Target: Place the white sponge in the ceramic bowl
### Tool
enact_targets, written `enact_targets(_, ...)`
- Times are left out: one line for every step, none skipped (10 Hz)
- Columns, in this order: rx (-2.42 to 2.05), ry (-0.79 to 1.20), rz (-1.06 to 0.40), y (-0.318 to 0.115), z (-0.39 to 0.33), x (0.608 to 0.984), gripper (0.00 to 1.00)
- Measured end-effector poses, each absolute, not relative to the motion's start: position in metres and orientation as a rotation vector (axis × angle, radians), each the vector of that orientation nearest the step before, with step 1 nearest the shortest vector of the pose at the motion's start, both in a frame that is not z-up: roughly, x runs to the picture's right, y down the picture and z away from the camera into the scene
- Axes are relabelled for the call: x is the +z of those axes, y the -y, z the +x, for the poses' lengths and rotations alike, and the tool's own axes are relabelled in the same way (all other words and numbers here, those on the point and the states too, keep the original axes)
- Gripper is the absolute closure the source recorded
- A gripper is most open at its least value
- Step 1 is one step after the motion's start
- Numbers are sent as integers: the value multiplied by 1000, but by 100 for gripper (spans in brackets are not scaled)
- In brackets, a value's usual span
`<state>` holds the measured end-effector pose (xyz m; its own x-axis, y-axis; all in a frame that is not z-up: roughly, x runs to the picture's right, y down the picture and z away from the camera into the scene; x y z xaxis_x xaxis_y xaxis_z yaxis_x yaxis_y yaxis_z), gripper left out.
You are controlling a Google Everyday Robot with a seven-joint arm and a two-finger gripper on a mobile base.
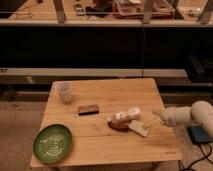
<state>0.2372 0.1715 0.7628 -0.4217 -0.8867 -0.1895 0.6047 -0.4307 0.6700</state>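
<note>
The white sponge (139, 128) lies flat on the wooden table (100, 150), right of centre, touching or just beside a small white-and-reddish object (123, 120). The ceramic bowl (52, 143), a wide green dish with pale swirl lines, sits at the table's front left corner and holds nothing. My gripper (157, 114) is at the end of the white arm (187, 115) that reaches in from the right, over the table's right edge. It is a short way right of the sponge and apart from it.
A small translucent cup (64, 91) stands at the back left of the table. A dark brown rectangular block (88, 109) lies near the middle. A dark counter front (105, 50) runs behind the table. A blue-grey object (200, 134) lies on the floor at right.
</note>
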Motion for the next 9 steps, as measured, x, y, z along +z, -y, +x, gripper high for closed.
enact_targets(-1985, 604, 672, -184, 232, 763, 20)
enact_targets(-1991, 591, 678, -189, 229, 764, 20)
enact_targets(-1995, 586, 681, -190, 227, 764, 20)
enact_targets(-1997, 584, 681, -190, 227, 764, 20)
enact_targets(-2008, 578, 682, -190, 226, 765, 20)
enact_targets(-2045, 558, 687, -192, 224, 770, 20)
enact_targets(-2087, 532, 699, -195, 221, 776, 20)
enact_targets(-2148, 482, 721, -198, 214, 788, 20)
enact_targets(-2179, 446, 728, -200, 212, 795, 20)
